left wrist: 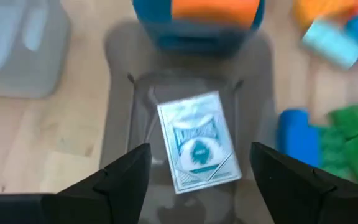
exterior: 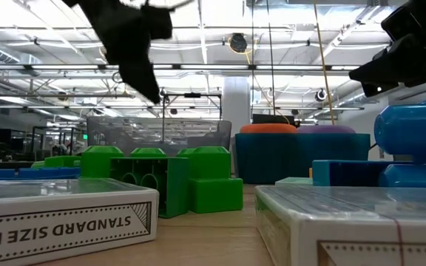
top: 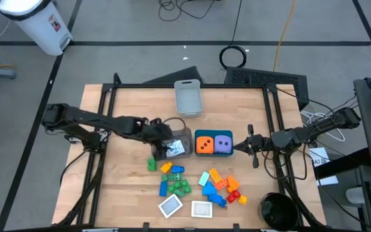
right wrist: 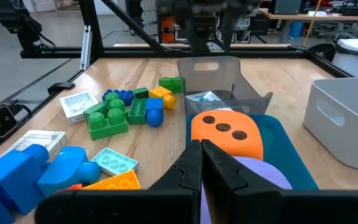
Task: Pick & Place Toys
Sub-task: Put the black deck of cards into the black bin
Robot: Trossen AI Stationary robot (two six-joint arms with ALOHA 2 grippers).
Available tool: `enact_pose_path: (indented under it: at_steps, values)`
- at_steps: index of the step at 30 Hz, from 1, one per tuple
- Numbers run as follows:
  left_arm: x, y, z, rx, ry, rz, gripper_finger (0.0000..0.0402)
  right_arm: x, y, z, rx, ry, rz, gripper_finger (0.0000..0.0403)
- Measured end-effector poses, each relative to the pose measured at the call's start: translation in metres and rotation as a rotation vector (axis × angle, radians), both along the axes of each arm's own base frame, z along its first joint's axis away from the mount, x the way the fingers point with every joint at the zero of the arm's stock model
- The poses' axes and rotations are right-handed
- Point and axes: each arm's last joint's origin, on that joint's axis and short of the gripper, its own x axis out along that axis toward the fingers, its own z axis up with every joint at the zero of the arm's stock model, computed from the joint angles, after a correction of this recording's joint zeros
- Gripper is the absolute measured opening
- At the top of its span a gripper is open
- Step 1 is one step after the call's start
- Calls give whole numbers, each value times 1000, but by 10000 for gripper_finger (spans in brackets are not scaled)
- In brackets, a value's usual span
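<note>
From above, the left claw (top: 166, 143) hangs over a grey bin (top: 187, 135) near the middle of the wooden surface (top: 127, 103), and a card pack (top: 175, 148) lies inside that bin. Just right of it a teal bin (top: 212, 133) holds an orange die (top: 204, 144) and a purple die (top: 222, 144) side by side. The right claw (top: 242, 147) sits at the teal bin's right edge, closed and empty. A pale bin (top: 188, 98) stands farther back. Loose bricks (top: 219, 183) lie scattered on the near part of the surface, with two more card packs (top: 170, 206) nearest the front edge.

At surface level, a green brick (exterior: 168, 181) stands behind a card pack (exterior: 58, 210), a blue brick (exterior: 413, 144) on the right, and the teal bin (exterior: 272, 157) beyond, both dice tops showing.

In the left wrist view, the fingers (left wrist: 126, 177) stand apart, open and holding nothing, directly above the card pack (left wrist: 197, 146) lying flat in the grey bin (left wrist: 120, 112).

In the right wrist view, the closed fingers (right wrist: 194, 168) point at the orange die (right wrist: 225, 134) in the teal bin (right wrist: 278, 146), with the grey bin (right wrist: 219, 78) beyond and green and blue bricks (right wrist: 114, 115) to one side.
</note>
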Motion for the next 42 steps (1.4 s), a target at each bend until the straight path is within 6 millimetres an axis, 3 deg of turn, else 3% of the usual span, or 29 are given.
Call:
enact_pose_path:
  at_steps: [6,12,21,35,42]
  values:
    - [-24,0,39,-67,-159,61,282,0,0,0,-1,1,-1,0]
    - [-41,-7,60,-118,-256,70,282,0,0,0,-1,1,0,0]
    - [-44,-17,63,-125,-267,25,282,0,0,0,0,1,1,0]
    - [-45,-18,63,-140,-268,39,282,0,0,0,0,0,2,0]
    - [-44,-19,63,-313,-268,171,282,0,0,0,0,0,2,0]
